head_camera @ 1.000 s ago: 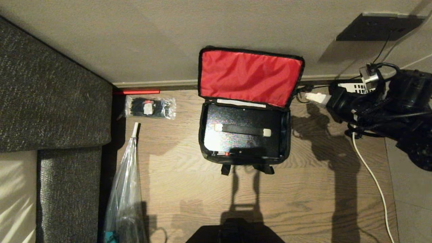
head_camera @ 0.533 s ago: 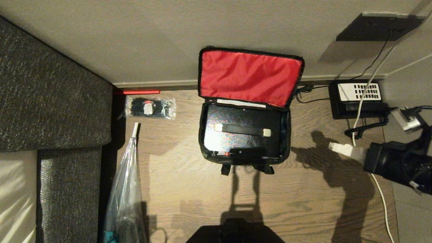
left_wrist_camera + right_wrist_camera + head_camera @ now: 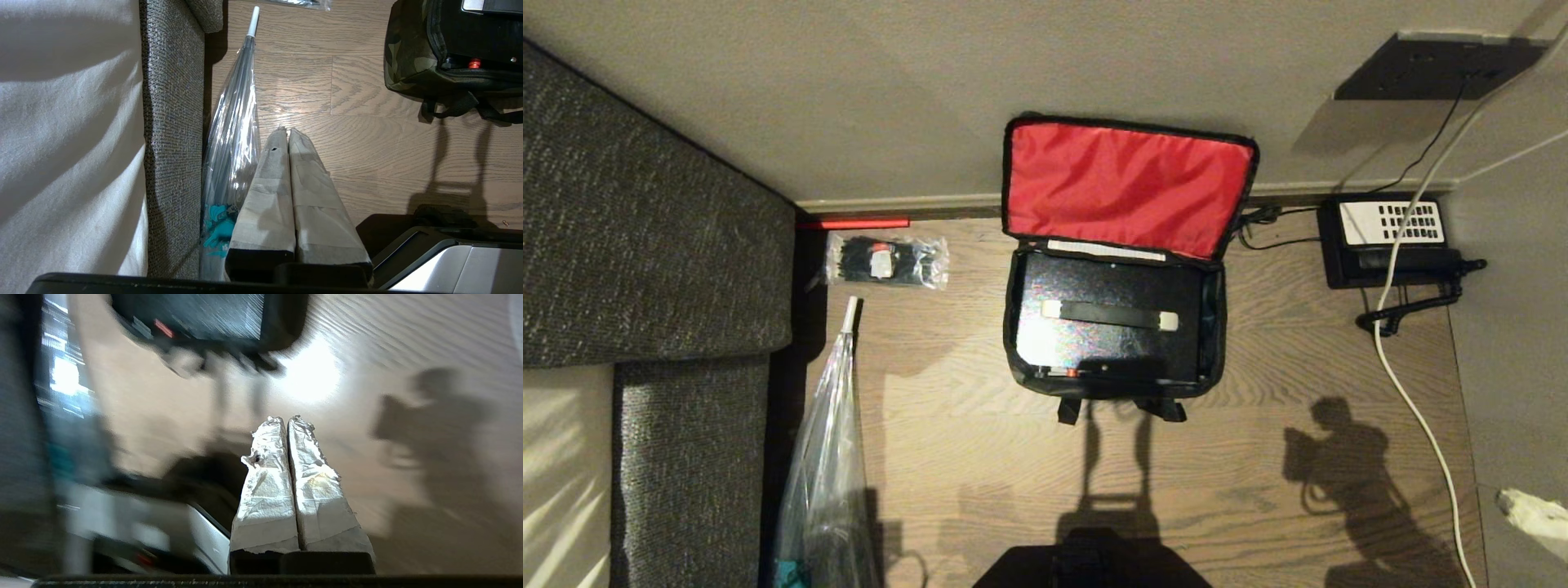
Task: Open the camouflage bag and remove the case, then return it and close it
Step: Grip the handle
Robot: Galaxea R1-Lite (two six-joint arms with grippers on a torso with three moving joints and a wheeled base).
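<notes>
Both sets of jaws are pressed fully together and hold nothing. The right gripper (image 3: 288, 420) hangs over bare wooden floor (image 3: 1225, 457), well clear of the bag; only its pale tip shows in the head view, at the lower right edge. The left gripper (image 3: 284, 131) is held still on the robot's left, its taped fingers (image 3: 269, 183) pointing at the floor beside a clear plastic umbrella (image 3: 235, 134) that lies along the grey sofa (image 3: 173, 122).

Out from there, the camouflage bag (image 3: 1213, 327) sits on the floor against the wall, its lid thrown back so the red lining (image 3: 1127, 184) faces up. The case (image 3: 1111, 327) lies flat inside the bag, filling it almost side to side, with its small red catch (image 3: 474, 63) toward the near edge.

By the look of it, opening is done. With the case inside, I cannot tell whether it has yet to be lifted out or has already gone back; either way, the lid remains to be closed and no gripper is near it
</notes>
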